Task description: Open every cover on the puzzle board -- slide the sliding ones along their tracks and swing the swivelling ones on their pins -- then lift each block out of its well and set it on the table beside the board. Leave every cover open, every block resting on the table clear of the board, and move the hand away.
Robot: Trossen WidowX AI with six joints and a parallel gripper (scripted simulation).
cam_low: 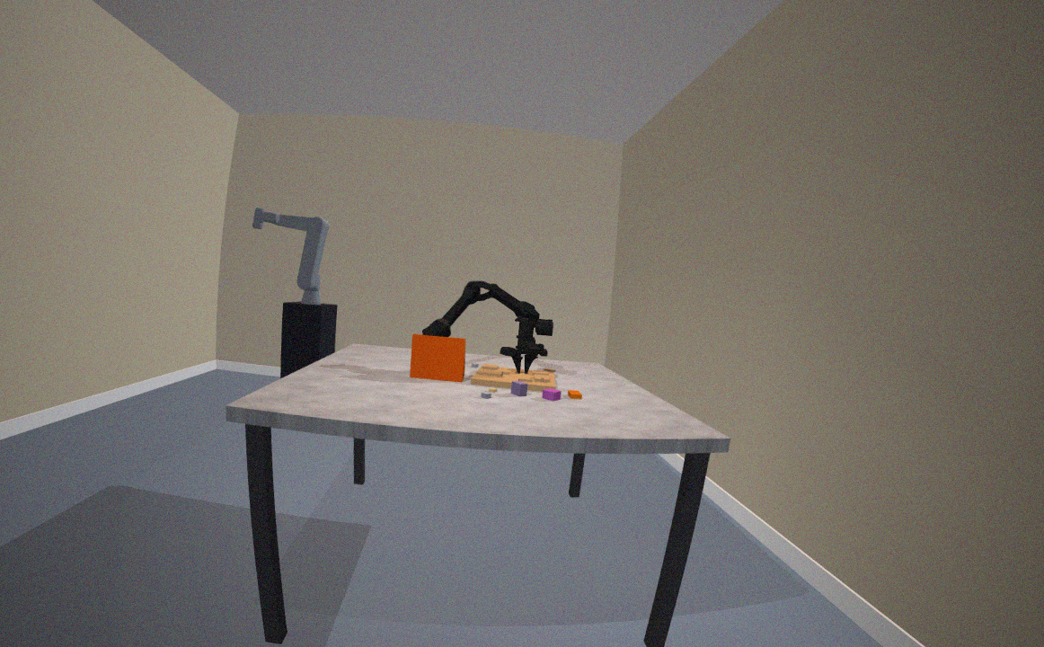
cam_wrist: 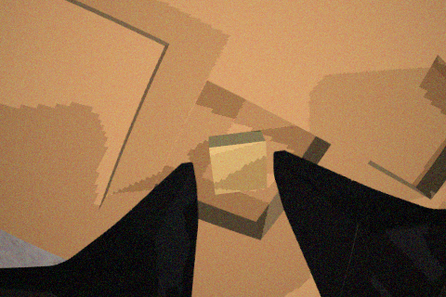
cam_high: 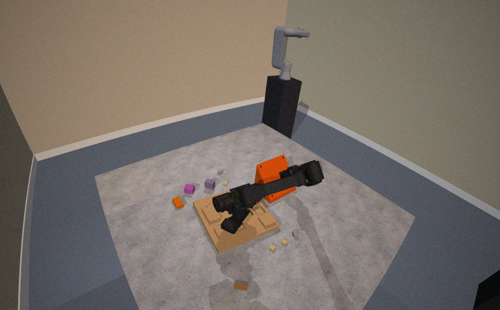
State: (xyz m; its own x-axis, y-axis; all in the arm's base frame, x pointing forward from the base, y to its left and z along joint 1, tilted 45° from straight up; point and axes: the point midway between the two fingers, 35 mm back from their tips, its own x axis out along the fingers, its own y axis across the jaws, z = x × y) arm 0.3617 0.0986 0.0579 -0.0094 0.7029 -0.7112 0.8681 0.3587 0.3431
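Note:
The tan puzzle board (cam_high: 226,244) (cam_low: 501,385) (cam_wrist: 279,0) lies under the arm. My gripper (cam_low: 522,371) (cam_wrist: 234,167) is partly open and points down, low over the board. In the wrist view a small yellow block (cam_wrist: 239,169) sits in a square uncovered well, between and just ahead of the fingertips, with gaps on both sides. A square cover (cam_wrist: 70,65) lies left of that well, clear of it. Other raised covers (cam_high: 210,214) (cam_high: 268,220) show on the board. Yellow blocks (cam_high: 272,247) (cam_high: 284,242) (cam_high: 225,183) and grey blocks (cam_high: 295,233) (cam_high: 220,172) rest off the board. The arm hides the board's middle in the top view.
A purple block (cam_high: 209,184) (cam_low: 518,388), a magenta block (cam_high: 189,188) (cam_low: 552,394) and an orange block (cam_high: 177,203) (cam_low: 574,394) stand beside the board. A brown-orange block (cam_high: 240,285) lies farther off. An orange panel (cam_high: 269,173) (cam_low: 437,358) stands near the arm's base.

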